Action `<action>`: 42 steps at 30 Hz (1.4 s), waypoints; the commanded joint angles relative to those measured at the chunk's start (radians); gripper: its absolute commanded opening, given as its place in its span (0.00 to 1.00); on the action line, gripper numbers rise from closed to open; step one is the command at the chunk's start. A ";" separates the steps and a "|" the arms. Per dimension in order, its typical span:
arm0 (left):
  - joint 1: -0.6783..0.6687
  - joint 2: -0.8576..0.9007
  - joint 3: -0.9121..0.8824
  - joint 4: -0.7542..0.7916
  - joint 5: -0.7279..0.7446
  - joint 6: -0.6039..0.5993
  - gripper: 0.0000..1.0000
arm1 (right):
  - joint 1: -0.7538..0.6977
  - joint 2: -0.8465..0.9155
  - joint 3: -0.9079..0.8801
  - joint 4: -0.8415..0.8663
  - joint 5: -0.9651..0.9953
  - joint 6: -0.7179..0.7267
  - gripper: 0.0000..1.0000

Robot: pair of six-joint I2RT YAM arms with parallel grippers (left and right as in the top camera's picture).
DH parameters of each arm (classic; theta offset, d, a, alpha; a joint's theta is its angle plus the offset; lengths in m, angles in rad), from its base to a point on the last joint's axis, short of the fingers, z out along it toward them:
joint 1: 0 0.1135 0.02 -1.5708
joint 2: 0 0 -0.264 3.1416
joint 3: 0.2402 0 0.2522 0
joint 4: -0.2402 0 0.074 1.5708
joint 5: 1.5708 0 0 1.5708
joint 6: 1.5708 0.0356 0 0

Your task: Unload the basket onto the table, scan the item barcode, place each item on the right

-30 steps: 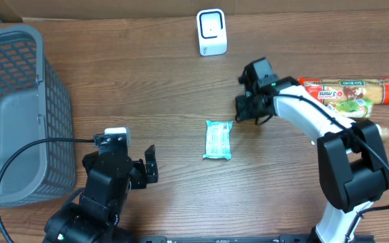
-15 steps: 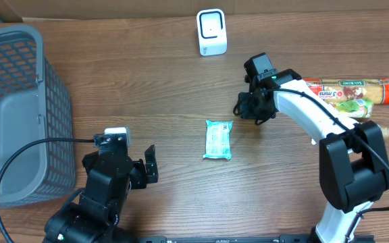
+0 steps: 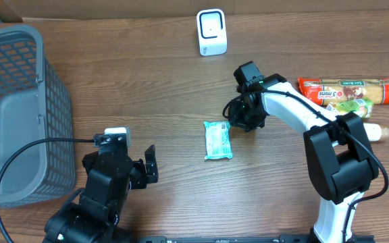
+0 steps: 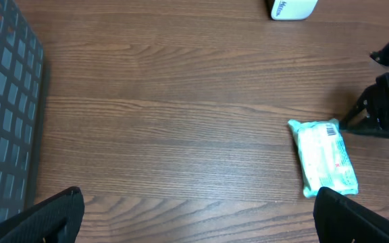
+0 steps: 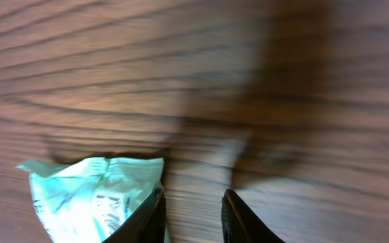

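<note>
The teal packet [image 3: 217,140] lies flat near the middle of the table [image 3: 147,81]. In the left wrist view its barcode faces up at the end toward the far edge [image 4: 326,158]. It is not held by anything.

The right end effector [image 3: 238,116] is down at the packet's far right corner, just beside it. In the right wrist view its fingers stand narrow, with only bare wood in the gap [image 5: 193,216] and the packet's crumpled end [image 5: 93,196] against the outer side of one finger. Whether that finger presses on the wrapper or only sits next to it I cannot tell.

A second ago this end effector was further toward the right edge of the table and clear of the packet. Half a second ago it had lifted slightly toward the far edge. Now it has swung in and reached the corner. The packet has shifted little, if at all. In my judgement this is the approach to a pick, and the jaws look too narrow and too far off to one side to take the packet yet.

The left end effector [image 3: 147,172] hangs wide open near the front edge, unchanged [image 4: 198,196].

The white scanner [image 3: 212,32] stands at the far edge, well apart from the packet. The grey basket [image 3: 19,67] sits at the left edge, and a red pasta packet [image 3: 350,91] lies at the right edge.
</note>
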 commanded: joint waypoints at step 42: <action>-0.006 -0.002 -0.005 0.004 -0.013 -0.014 1.00 | 0.039 0.052 0.021 -0.206 -0.173 -0.616 0.79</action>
